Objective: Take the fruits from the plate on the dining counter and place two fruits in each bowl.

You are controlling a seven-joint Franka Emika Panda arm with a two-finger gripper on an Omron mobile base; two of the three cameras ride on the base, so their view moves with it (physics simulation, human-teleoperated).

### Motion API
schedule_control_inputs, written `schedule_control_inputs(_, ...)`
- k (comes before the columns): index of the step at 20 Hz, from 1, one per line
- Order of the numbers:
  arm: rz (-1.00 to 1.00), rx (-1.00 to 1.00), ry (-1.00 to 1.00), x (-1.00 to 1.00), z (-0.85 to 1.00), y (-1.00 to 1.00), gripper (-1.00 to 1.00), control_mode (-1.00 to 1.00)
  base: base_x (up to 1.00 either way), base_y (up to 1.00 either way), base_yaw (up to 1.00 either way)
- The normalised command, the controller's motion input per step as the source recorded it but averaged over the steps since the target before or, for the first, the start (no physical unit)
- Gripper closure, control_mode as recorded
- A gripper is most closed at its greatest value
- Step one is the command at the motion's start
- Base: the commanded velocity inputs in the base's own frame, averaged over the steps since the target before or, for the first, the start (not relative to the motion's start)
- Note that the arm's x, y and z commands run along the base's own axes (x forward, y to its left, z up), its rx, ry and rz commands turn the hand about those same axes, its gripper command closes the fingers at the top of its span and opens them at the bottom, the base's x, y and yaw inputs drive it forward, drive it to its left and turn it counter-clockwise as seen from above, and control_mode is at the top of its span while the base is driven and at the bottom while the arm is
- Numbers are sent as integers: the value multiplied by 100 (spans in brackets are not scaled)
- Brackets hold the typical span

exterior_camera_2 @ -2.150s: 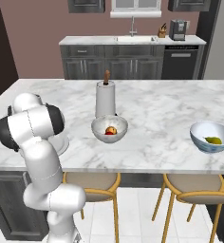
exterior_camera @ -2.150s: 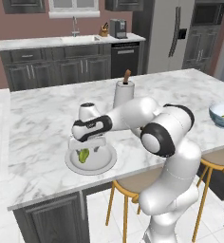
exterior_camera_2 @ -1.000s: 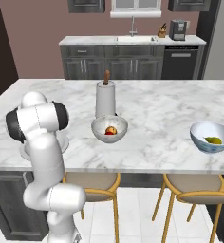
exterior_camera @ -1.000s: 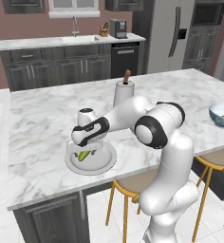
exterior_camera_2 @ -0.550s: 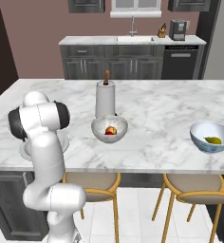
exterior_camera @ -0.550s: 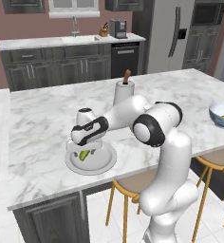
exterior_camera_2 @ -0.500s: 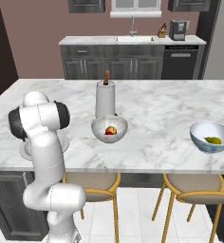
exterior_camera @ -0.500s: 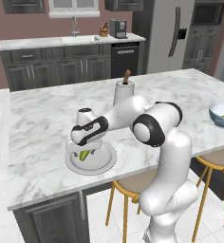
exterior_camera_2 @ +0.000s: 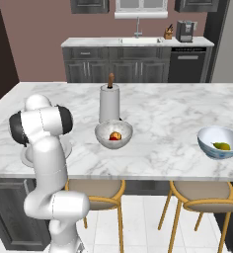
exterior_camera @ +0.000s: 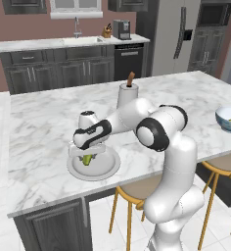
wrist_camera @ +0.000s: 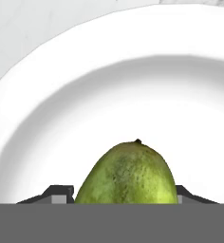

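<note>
Lying between gripper (wrist_camera: 126, 201) fingers: green fruit (wrist_camera: 126, 174).

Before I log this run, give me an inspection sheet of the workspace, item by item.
Surface: white marble dining counter, veined.
Job's things: green fruit on the plate; red fruit in the speckled bowl; yellow-green fruit in the blue bowl.
Clutter: paper-towel holder behind the speckled bowl.
Tool: low over the plate, fingers flanking the green fruit; grip unclear.
Cables: nothing seen.
Surroundings: stools, sink counter, fridge.
</note>
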Motion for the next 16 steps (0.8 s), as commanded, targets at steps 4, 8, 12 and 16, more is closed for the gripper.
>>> schedule_control_inputs(4, 0, 0, 0, 0, 0, 0, 100, -100, 0, 0, 0)
schedule_control_inputs(8, 1, 0, -3, -27, 14, -16, 100, -100, 0, 0, 0)
schedule_control_inputs(12, 10, 6, -13, -65, 70, -49, 100, -100, 0, 0, 0)
schedule_control_inputs(16, 13, 8, -17, -60, 98, -76, 100, -100, 0, 0, 0)
